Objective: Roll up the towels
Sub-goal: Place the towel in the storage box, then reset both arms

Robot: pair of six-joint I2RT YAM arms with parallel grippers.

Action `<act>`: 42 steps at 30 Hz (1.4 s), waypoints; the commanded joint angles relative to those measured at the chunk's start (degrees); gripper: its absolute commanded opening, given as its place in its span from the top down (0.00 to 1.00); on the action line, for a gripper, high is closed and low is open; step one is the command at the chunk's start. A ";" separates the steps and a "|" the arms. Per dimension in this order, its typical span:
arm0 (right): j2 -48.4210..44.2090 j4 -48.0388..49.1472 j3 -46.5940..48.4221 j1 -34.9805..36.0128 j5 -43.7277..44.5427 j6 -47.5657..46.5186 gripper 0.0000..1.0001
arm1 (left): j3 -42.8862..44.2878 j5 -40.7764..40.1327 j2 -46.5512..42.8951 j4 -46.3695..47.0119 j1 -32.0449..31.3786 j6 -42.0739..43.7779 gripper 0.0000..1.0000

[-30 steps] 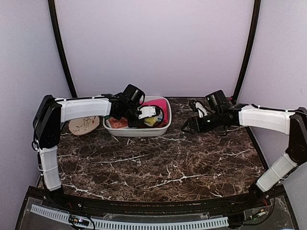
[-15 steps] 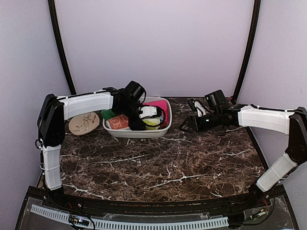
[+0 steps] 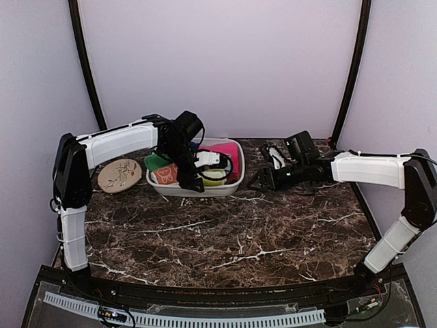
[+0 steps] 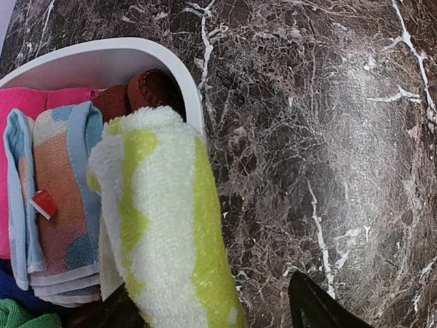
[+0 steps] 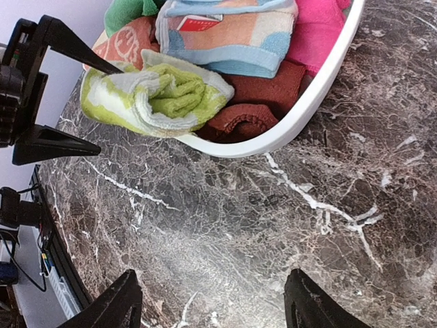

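A rolled cream-white towel with yellow-green shapes (image 4: 164,225) lies in the white basin (image 4: 136,51), one end over the near rim; it also shows as the rolled towel (image 5: 150,96) in the right wrist view. My left gripper (image 4: 205,316) hangs over it, open, jaws spread wider than the roll. The plain green towel (image 3: 156,162) sits bunched at the basin's left end; the right wrist view shows this green towel (image 5: 130,10) too. My right gripper (image 5: 212,311) is open over bare marble just right of the basin, holding nothing.
The basin also holds an orange patterned cloth (image 3: 166,175), a pink cloth (image 4: 27,109), a blue-and-orange folded cloth (image 4: 61,205) and a brown cloth (image 5: 239,119). A round wooden disc (image 3: 119,174) lies left of the basin. Walls stand close behind and beside the table.
My left gripper has opened and let go of the rolled cream towel in the basin, and its arm has risen slightly. My right gripper has edged left toward the basin.
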 commanded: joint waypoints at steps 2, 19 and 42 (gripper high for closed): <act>1.21 2.26 1.43 1.42 0.02 0.87 0.29 | 1.88 2.38 -3.29 -2.22 2.34 -1.85 0.27; 0.70 0.88 0.74 1.43 1.52 0.27 0.28 | -4.49 -2.51 -3.72 9.79 2.88 -3.37 0.27; -12.28 -7.78 -1.23 -5.47 19.27 -4.46 0.00 | -18.46 -22.43 -30.03 29.11 8.72 -3.82 0.01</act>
